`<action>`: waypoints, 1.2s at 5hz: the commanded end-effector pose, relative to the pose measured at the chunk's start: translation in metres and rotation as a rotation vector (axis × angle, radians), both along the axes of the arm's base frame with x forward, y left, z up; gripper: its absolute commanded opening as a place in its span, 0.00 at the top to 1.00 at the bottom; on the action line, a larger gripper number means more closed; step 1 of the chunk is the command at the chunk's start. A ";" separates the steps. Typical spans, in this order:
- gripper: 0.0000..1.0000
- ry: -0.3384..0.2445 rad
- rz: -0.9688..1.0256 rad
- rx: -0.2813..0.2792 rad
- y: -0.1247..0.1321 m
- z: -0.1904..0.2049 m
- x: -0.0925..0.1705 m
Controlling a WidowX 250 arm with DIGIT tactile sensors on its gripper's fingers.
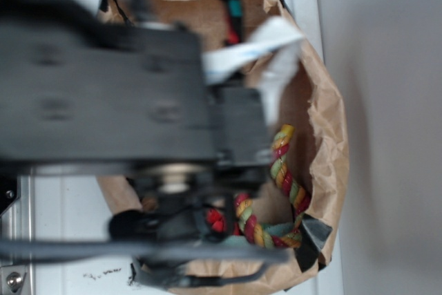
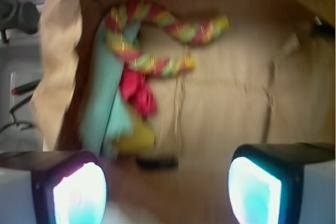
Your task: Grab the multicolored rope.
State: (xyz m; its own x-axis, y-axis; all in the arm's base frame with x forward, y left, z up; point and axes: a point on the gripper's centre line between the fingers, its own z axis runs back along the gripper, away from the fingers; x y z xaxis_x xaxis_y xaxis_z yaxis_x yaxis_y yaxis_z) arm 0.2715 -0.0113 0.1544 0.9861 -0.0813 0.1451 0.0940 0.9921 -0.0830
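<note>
The multicolored rope (image 2: 176, 27), twisted from red, yellow and green strands, lies curled on the floor of a brown paper bag (image 2: 236, 98). In the wrist view it sits near the top, well ahead of my gripper (image 2: 168, 192). The gripper is open, its two lit pads (image 2: 79, 195) wide apart with only bare paper between them. In the exterior view the rope (image 1: 286, 177) curves along the bag's right wall (image 1: 324, 115), and my blurred dark arm (image 1: 103, 94) covers the left part of the bag.
A small red fabric bundle (image 2: 137, 92) lies just below the rope, beside a teal cloth (image 2: 107, 103) and a yellow object (image 2: 137, 137). A dark flat item (image 2: 157, 162) sits nearer the gripper. A white ribbon cable (image 1: 262, 46) hangs over the bag.
</note>
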 end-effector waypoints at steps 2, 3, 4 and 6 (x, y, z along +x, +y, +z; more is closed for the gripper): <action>0.00 -0.013 -0.001 -0.030 0.005 -0.002 0.041; 0.00 -0.013 -0.001 -0.030 0.005 -0.002 0.041; 0.00 -0.013 -0.001 -0.030 0.005 -0.002 0.041; 0.00 -0.022 -0.109 0.010 0.013 -0.029 0.041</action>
